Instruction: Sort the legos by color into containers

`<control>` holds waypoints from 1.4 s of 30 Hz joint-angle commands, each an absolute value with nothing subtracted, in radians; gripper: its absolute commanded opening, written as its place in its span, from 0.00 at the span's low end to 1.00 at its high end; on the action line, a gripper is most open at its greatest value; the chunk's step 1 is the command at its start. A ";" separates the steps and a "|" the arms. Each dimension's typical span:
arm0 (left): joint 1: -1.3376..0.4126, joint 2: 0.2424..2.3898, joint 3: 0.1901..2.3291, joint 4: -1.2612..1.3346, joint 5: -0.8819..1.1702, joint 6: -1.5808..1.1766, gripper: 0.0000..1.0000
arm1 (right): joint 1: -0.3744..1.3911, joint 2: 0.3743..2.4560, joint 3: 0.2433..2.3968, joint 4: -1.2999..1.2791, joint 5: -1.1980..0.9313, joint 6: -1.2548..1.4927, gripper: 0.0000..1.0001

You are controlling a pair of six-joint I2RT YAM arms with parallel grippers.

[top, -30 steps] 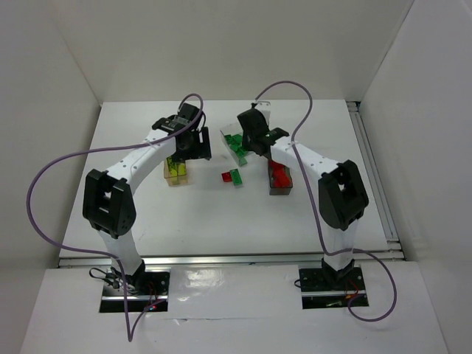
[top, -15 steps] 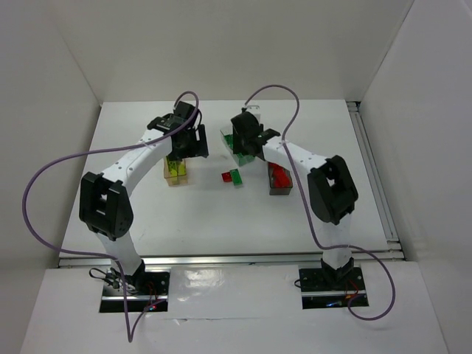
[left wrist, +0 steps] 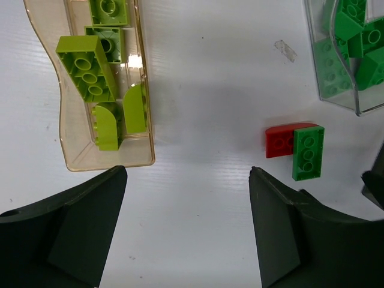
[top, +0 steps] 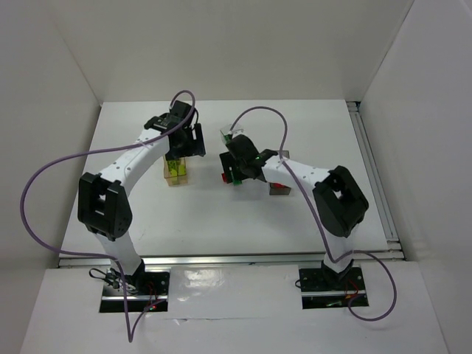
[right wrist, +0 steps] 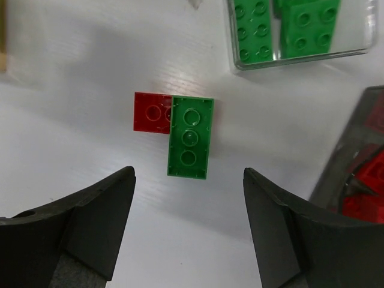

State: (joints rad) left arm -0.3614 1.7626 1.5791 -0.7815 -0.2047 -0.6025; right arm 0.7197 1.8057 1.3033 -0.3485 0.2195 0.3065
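Right fingers [right wrist: 90,222] hover apart and empty over the green brick [right wrist: 191,137], lying partly on top of a red brick [right wrist: 150,111]. Light, stiff, slick: pinch its long sides. Left fingers [left wrist: 72,228] apart too.

Looks like a robotics lab test cell: white table [top: 324,125], plain white panels [top: 221,44] around the table, two arm bases [top: 134,284] bolted at its near edge.

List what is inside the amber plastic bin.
Five yellow-green plastic bricks show, two curved. The far end of the amber bin is cropped in the wrist view and under the left arm overhead.
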 commanded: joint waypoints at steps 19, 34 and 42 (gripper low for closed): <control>-0.357 1.689 1.557 -0.767 -0.212 -0.528 0.90 | 0.721 1.967 1.450 -0.393 0.207 0.247 0.30; -0.399 1.439 1.340 -0.477 0.276 -0.154 1.00 | 0.459 1.549 1.200 -0.353 -0.535 0.320 0.23; -0.492 1.403 1.304 -0.437 0.452 -0.045 1.00 | 0.400 1.526 1.086 -0.213 -0.834 0.422 0.23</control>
State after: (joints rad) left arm -0.4637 1.4029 1.3083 -0.4881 0.3477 -0.1268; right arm 0.4175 1.5444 1.0847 -0.3321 -0.6472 0.3729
